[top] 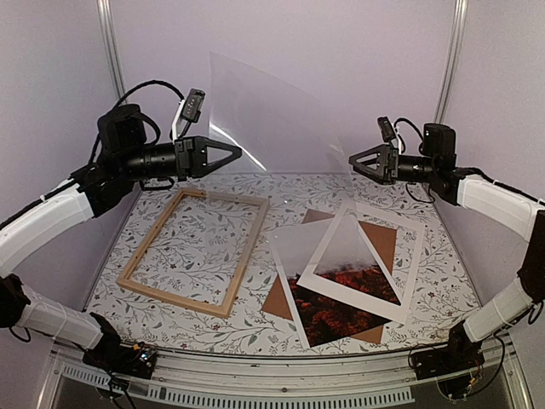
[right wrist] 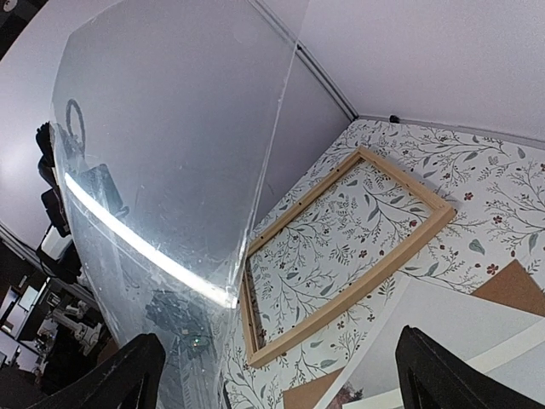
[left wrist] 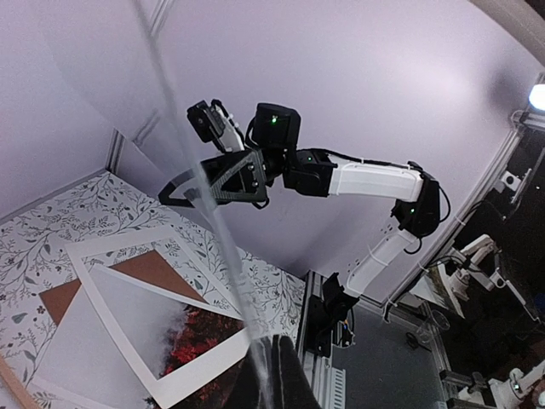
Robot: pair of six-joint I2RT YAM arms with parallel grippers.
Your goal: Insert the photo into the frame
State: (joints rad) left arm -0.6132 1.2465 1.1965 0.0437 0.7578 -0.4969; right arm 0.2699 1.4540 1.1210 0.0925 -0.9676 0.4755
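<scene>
Frame [top: 150, 239]: light wood, empty, flat at left. Photo [top: 328, 315]: flat beside it at right, partly under white mat [top: 336, 287].

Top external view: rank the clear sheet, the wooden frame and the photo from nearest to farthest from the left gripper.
1. Clear sheet, held up at its left edge by the left gripper.
2. Frame, flat on the table below the gripper, left side.
3. Photo, farther right on the table, partly under the white mat.
</scene>
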